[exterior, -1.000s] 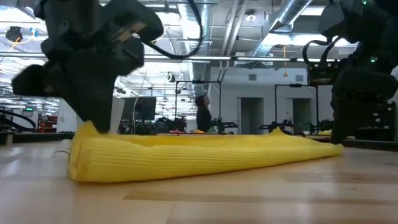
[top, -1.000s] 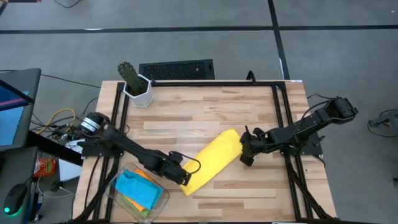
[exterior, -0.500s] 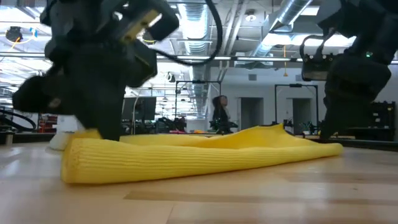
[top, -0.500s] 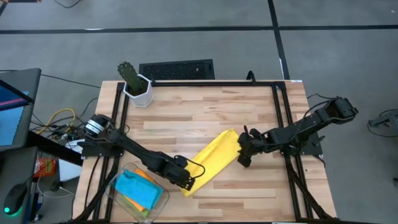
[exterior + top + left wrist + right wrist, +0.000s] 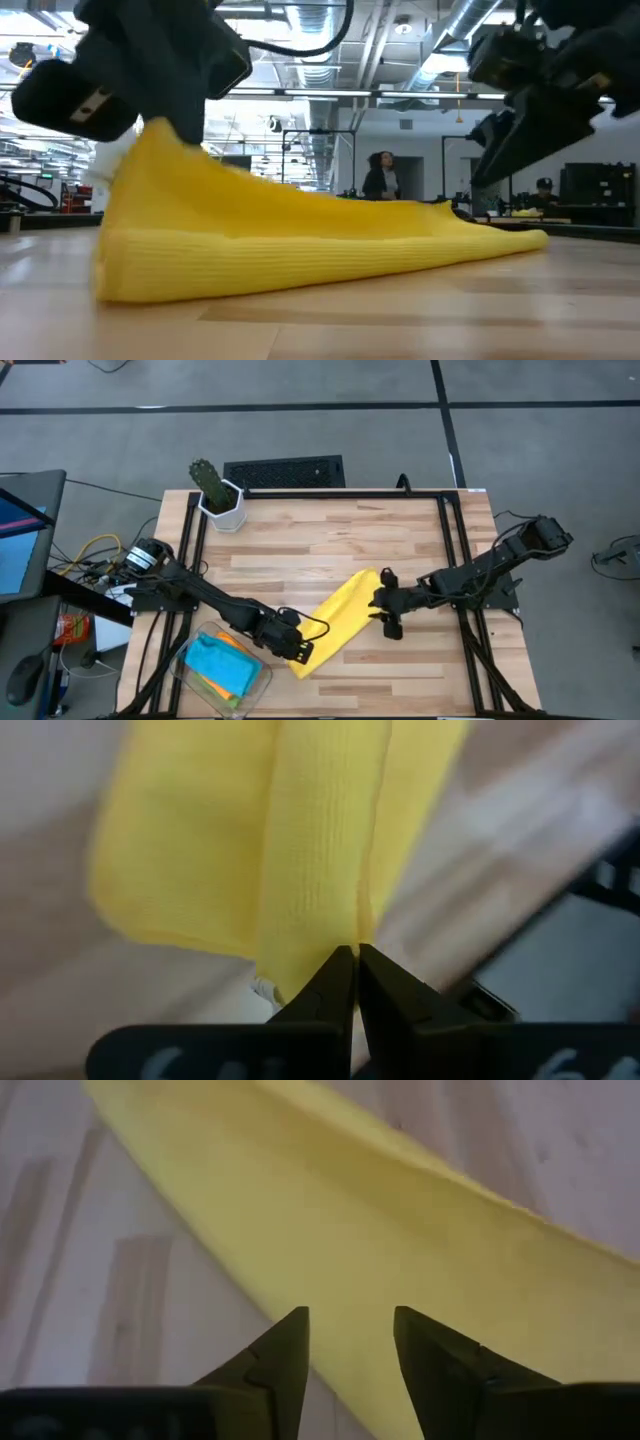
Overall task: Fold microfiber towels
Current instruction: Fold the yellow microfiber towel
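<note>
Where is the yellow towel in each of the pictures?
High view: the yellow towel lies slantwise on the table's near middle, between both grippers.
Low view: it fills the middle, raised at one end.
Left wrist view: pinched by the left gripper.
Right wrist view: under the open right gripper.
Shared landmark: the wooden table.

Left arm stretched low from 9 o'clock toward table centre, left gripper [image 5: 298,650] pinched closed (fingertips [image 5: 352,982] meeting). Right arm reaches in from 3 o'clock, bent at elbow, right gripper [image 5: 384,611] hovering with fingers [image 5: 275,1357] spread.
</note>
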